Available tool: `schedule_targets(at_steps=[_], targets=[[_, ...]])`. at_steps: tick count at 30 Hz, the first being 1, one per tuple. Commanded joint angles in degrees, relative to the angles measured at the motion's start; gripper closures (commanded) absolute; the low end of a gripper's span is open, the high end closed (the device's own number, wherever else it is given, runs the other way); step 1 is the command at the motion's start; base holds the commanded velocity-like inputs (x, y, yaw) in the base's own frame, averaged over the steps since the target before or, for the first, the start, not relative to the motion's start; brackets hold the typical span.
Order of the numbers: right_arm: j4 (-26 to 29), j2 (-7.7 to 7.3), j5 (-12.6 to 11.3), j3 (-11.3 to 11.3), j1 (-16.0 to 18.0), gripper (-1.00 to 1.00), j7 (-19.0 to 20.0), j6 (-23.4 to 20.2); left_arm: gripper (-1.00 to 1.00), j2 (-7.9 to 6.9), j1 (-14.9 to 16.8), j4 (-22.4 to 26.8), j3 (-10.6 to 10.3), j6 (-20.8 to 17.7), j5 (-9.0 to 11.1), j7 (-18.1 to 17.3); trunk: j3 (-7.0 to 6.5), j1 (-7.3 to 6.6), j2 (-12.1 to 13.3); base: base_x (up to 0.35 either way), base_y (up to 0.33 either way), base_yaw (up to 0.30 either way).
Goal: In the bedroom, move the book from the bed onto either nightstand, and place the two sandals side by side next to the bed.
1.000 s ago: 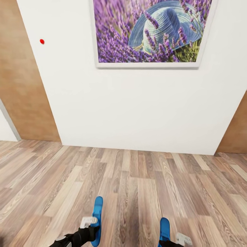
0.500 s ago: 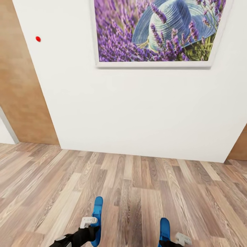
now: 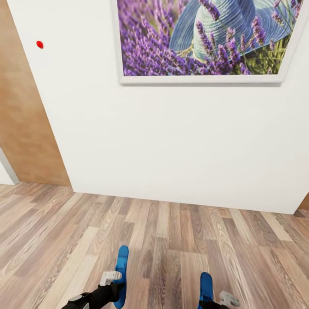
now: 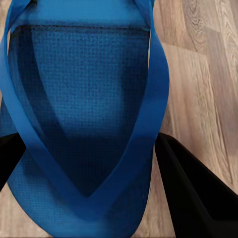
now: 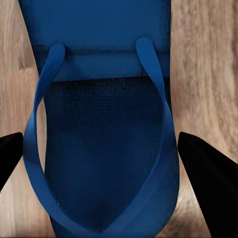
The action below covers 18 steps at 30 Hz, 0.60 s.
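Two bright blue sandals are held above the wood-plank floor. In the head view my left gripper [image 3: 112, 282] is shut on one sandal [image 3: 122, 268], which points forward at the bottom centre-left. My right gripper [image 3: 213, 297] is shut on the other sandal [image 3: 206, 285] at the bottom centre-right. In the left wrist view the strapped sole [image 4: 84, 109] sits between black fingers [image 4: 198, 198]. In the right wrist view the second sole [image 5: 104, 129] likewise lies between dark fingers [image 5: 210, 186]. The book, bed and nightstands are out of view.
A white wall [image 3: 171, 141] stands close ahead, bearing a framed picture of lavender and a hat [image 3: 206, 38] and a small red dot [image 3: 39, 44]. A brown wooden panel [image 3: 21, 128] flanks it on the left. Plank floor [image 3: 163, 240] lies between me and the wall.
The whole view has shifted: the wall and picture loom larger and the wall's base sits lower, so the camera has moved nearer. Both grippers keep their sandals in the same spots.
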<state>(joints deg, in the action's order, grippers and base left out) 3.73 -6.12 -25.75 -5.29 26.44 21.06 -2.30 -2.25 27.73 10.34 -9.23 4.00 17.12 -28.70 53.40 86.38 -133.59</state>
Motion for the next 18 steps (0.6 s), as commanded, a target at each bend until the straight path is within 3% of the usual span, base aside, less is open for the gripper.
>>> schedule_targets(at_steps=[1, 12, 18], targets=[[0.06, -0.03, -0.64, -0.42, 0.02, 1.00, 0.10, -0.25, 1.00, -0.04, 0.05, -0.06, -0.44, 0.30, 0.41, -0.13, 0.05, 0.02, -0.02, 0.329, 0.000, 0.000], [0.06, -0.03, -0.64, -0.42, 0.02, 1.00, 0.09, -0.24, 1.00, 0.02, 0.05, -0.06, -0.50, 0.30, 0.37, -0.13, 0.05, 0.02, -0.02, 0.330, 0.000, 0.003], [0.06, -0.03, -0.67, -0.42, 0.02, 1.00, 0.10, -0.25, 1.00, 0.05, 0.05, -0.06, -0.52, 0.30, 0.38, -0.13, 0.05, 0.02, -0.02, 0.330, 0.000, 0.162]])
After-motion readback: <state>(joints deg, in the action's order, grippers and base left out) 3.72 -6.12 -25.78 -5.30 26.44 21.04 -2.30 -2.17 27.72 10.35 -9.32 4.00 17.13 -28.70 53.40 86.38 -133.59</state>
